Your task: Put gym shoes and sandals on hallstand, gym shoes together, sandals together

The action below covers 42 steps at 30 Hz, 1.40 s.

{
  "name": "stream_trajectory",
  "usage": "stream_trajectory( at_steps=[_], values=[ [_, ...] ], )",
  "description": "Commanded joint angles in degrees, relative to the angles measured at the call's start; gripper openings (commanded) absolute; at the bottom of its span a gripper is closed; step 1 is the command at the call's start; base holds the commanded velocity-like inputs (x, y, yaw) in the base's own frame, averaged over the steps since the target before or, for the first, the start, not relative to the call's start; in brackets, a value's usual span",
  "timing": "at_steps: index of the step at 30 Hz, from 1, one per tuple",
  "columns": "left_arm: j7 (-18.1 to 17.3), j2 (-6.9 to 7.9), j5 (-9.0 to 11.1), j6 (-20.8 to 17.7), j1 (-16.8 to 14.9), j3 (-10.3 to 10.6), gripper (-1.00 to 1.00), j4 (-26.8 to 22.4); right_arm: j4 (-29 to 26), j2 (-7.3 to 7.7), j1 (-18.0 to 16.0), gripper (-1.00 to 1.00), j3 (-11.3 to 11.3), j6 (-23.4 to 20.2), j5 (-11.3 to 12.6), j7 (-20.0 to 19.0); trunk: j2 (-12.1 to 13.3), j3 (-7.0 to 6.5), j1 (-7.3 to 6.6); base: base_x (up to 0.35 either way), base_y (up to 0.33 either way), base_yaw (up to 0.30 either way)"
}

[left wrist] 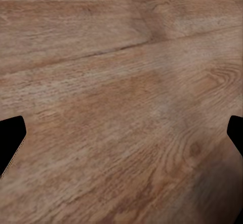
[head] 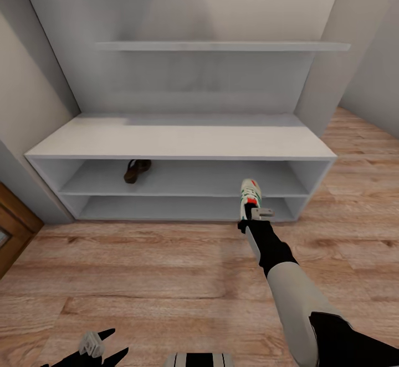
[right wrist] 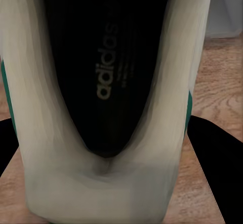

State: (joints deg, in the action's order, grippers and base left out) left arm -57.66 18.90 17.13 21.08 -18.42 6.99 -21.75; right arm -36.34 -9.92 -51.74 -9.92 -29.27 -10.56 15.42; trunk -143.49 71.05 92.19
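The right gripper [head: 250,216] is clamped on a gym shoe [head: 250,193], gripping it at the heel end, with the toe pointing away toward the shoe rack [head: 177,141]. In the right wrist view the shoe [right wrist: 106,97] sits squarely between the two dark fingers [right wrist: 215,153], its black insole with pale lettering facing the camera, white sides and a thin green edge to either flank. From the head view the shoe is white with green stripes and a red patch, and it hangs in front of the rack's open shelves, toward the right-hand part of them; whether it touches the shelf edge cannot be told. The right arm [head: 288,278] reaches forward from the lower right, black near the wrist and pale grey further back.

The left gripper [head: 91,350] has its jaws apart with nothing between them; it sits low and near the robot's body. In the left wrist view the black fingertips [left wrist: 10,138] show at the two edges, with the wooden floor [left wrist: 121,102] between them.

One brown sandal [head: 137,169] lies on the upper open shelf under the bench top, toward the left side, well apart from the held shoe. A pale wall shelf [head: 221,46] runs above the bench. The plank floor [head: 138,278] spreads in front of the rack
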Motion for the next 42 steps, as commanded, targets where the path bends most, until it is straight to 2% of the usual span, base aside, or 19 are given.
stream_trajectory(
  at_steps=[1, 11, 29, 42],
  values=[
    [0.0, 0.08, 0.48, 0.27, -0.04, 0.48, 1.0, 0.04, -0.13, -0.08, -0.03, -1.0, -0.27, -0.34, -0.59, -0.18, -0.02, 0.05, 0.0, 0.109, -0.045, 0.0],
    [0.0, 0.09, 0.6, 0.27, -0.04, 0.45, 1.0, 0.02, -0.31, -0.08, -0.03, -1.0, -0.27, -0.35, -0.62, -0.16, -0.02, 0.05, 0.0, 0.064, -0.011, 0.0],
    [0.0, 0.09, 0.63, 0.21, -0.04, 0.39, 1.0, 0.04, -0.31, -0.08, -0.03, -1.0, -0.27, -0.35, -0.62, -0.16, -0.02, 0.05, 0.0, 0.324, -0.003, 0.0],
    [0.0, 0.09, 0.63, 0.26, -0.04, 0.39, 1.0, 0.04, -0.31, -0.08, -0.03, -1.0, -0.33, -0.35, -0.71, -0.13, -0.02, 0.05, 0.0, 0.24, -0.104, 0.0]
  ],
)
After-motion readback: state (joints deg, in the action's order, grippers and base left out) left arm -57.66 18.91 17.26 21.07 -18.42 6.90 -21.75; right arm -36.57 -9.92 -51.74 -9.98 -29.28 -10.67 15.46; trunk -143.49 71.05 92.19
